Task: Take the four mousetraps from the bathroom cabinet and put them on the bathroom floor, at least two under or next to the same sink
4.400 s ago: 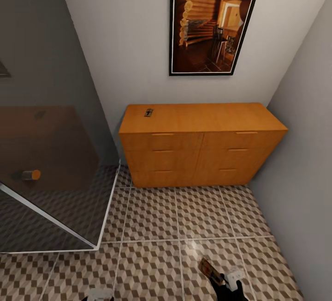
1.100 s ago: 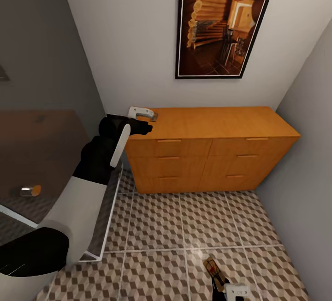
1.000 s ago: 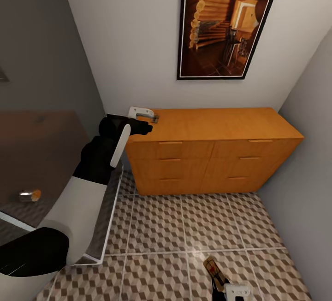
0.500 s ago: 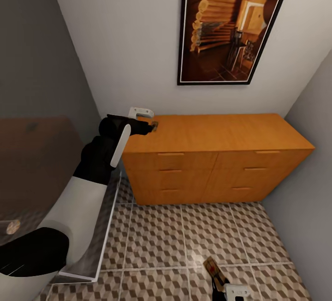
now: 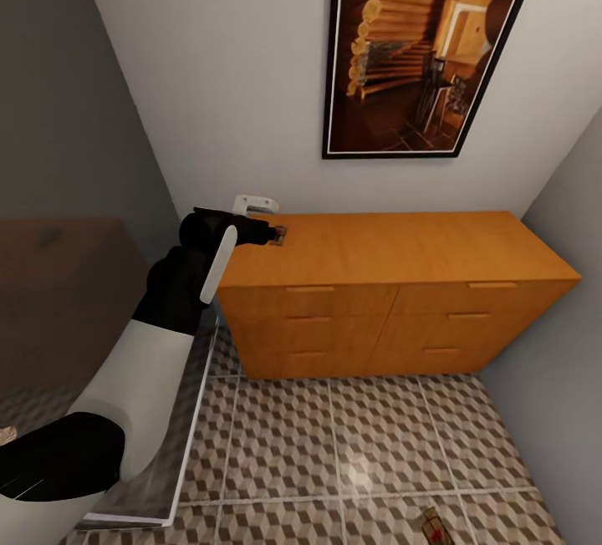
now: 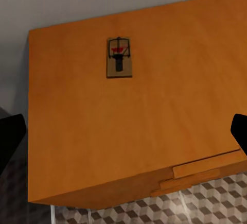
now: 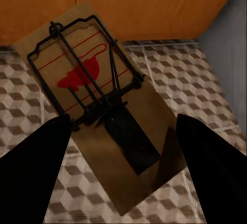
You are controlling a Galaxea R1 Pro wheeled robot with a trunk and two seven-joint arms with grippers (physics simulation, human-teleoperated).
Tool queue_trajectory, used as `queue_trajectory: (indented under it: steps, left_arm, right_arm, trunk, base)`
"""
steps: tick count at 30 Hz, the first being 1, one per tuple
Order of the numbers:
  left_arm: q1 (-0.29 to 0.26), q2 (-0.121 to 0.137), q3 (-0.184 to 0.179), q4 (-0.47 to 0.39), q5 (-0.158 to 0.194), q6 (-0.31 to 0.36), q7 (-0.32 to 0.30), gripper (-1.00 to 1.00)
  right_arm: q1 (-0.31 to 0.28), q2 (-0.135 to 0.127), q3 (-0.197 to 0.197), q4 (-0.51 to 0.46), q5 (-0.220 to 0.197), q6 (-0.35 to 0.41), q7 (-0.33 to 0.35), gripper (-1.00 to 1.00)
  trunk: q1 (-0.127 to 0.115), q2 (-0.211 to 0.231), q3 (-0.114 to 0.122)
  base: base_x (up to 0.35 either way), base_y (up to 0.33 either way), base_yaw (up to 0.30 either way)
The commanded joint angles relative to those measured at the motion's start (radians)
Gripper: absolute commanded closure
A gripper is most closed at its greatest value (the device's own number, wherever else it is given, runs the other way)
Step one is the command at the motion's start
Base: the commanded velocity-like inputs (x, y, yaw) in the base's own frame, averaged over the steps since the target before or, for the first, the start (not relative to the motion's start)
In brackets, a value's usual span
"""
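I am reaching my released left gripper point(image 5: 269, 226) toward the cabinet's point(image 5: 393, 248) mousetrap point(image 6: 119, 57); my right gripper point(image 7: 123, 162) is grasping another trap point(image 7: 98, 116). Next: descending squarely over it.

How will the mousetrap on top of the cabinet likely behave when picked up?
The mousetrap is a flat wooden board, so probably stiff and light. Lying flush on the cabinet, it likely slides rather than tips, leaving little edge to pinch. Its wire could snag.
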Motion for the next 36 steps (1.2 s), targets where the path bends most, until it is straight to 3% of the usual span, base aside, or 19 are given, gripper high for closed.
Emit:
queue_trajectory:
  steps: [1,5,15,27,31,36]
  left_arm:
    - [-0.001,0.000,-0.001,-0.001,0.009,0.004,0.010,-1.00]
    - [-0.001,0.000,-0.001,-0.001,0.009,0.004,0.010,-1.00]
    - [0.001,0.000,0.000,-0.001,0.009,0.004,0.010,-1.00]
    - [0.001,0.000,-0.001,0.046,0.010,0.004,0.008,-1.00]
    - [0.001,0.000,0.001,0.061,0.044,0.003,-0.013,-1.00]
    - [0.001,0.001,0.004,0.073,0.115,0.002,-0.036,-1.00]
  right_arm:
    - [0.018,0.010,0.012,-0.001,-0.001,-0.002,-0.053,1.00]
    - [0.072,0.043,0.012,-0.001,0.000,-0.002,-0.130,1.00]
    - [0.099,0.084,0.015,-0.004,0.005,-0.002,-0.146,1.00]
    - [0.100,0.090,0.015,-0.005,0.006,-0.002,-0.146,1.00]
    - [0.100,0.090,0.015,-0.005,0.006,-0.002,-0.146,1.00]
    - [0.100,0.090,0.015,-0.005,0.006,-0.002,-0.146,1.00]
  trunk:
    - [0.001,-0.002,-0.002]
    - [0.001,-0.002,-0.002]
    - [0.001,-0.002,-0.002]
    - [0.001,-0.002,-0.002]
    - [0.001,-0.002,-0.002]
    - [0.001,-0.002,-0.002]
  base:
    - [0.079,0.000,0.000]
    - [0.036,0.000,0.000]
    - [0.004,0.000,0.000]
    - [0.187,-0.020,0.000]
    - [0.232,-0.001,0.000]
    - [0.237,0.000,0.000]
